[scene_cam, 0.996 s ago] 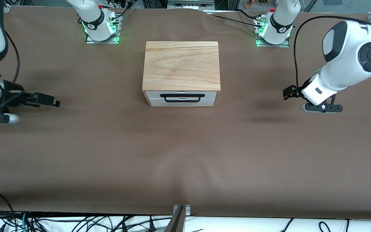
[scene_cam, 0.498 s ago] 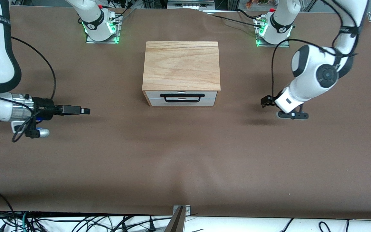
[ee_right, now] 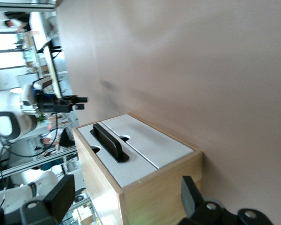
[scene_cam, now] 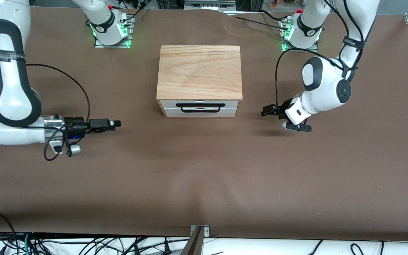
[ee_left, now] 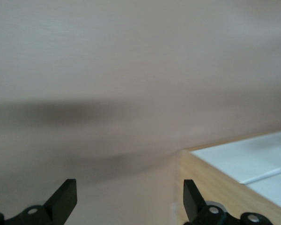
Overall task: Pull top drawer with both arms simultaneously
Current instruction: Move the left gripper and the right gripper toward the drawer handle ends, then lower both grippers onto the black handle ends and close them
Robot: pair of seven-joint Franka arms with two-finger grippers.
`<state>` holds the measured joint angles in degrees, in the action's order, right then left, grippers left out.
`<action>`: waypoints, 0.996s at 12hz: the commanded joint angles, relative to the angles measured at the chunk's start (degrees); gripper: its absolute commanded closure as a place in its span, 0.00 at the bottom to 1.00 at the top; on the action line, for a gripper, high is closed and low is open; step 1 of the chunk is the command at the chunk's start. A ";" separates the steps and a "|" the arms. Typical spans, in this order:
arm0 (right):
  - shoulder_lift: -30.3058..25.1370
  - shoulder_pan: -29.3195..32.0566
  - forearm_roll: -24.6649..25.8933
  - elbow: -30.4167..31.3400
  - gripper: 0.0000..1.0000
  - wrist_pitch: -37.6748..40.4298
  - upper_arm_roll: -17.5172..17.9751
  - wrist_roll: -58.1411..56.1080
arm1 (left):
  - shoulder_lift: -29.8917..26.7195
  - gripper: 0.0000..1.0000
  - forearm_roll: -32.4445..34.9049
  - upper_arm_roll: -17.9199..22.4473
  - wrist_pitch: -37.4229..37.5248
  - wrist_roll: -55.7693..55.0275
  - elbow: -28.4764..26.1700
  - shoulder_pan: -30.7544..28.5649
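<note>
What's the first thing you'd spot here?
A wooden cabinet sits mid-table, its top drawer shut, with a black handle. Two big white arms reach in from each end: the right gripper and left gripper are open over the brown table.

A wide table [scene_cam: 204, 184] covered in a brown cloth filled nearly the whole scene, lit evenly from above. Along its near edge, tangled black cables [scene_cam: 83, 244] lay on a white floor, and a small metal bracket [scene_cam: 199, 230] sat at the middle of that edge. Bright windows [ee_right: 9, 47] showed in the right wrist view.
</note>
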<state>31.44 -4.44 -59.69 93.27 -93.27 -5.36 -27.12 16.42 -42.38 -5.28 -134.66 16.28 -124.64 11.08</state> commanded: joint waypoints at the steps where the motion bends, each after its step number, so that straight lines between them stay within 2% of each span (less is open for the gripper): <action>1: 1.51 -1.71 -6.73 1.55 0.00 -0.16 0.17 -6.42 | 2.99 0.00 -16.52 -0.87 0.19 16.00 0.45 -0.80; 3: 1.61 -3.38 -12.27 4.54 0.00 -0.95 0.17 -10.91 | 4.23 0.00 -28.67 -2.98 2.29 22.10 0.80 -0.80; 7: 1.69 -7.68 -20.79 9.99 0.00 -4.99 0.17 -18.72 | 9.49 0.00 -43.10 -4.39 12.82 32.98 4.84 -2.20; 9: 2.92 -9.88 -27.03 12.10 0.00 -6.14 0.17 -23.56 | 11.96 0.00 -48.65 -4.39 16.70 38.01 5.02 -2.12; 12: 4.24 -11.90 -32.41 15.18 0.00 -6.05 0.17 -30.25 | 15.83 0.00 -51.30 -4.48 22.32 42.42 8.88 -2.11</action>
<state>35.75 -15.53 -88.81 106.03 -98.95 -5.16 -53.17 29.20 -91.38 -9.14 -115.24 55.41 -119.36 9.61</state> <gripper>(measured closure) 0.000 0.000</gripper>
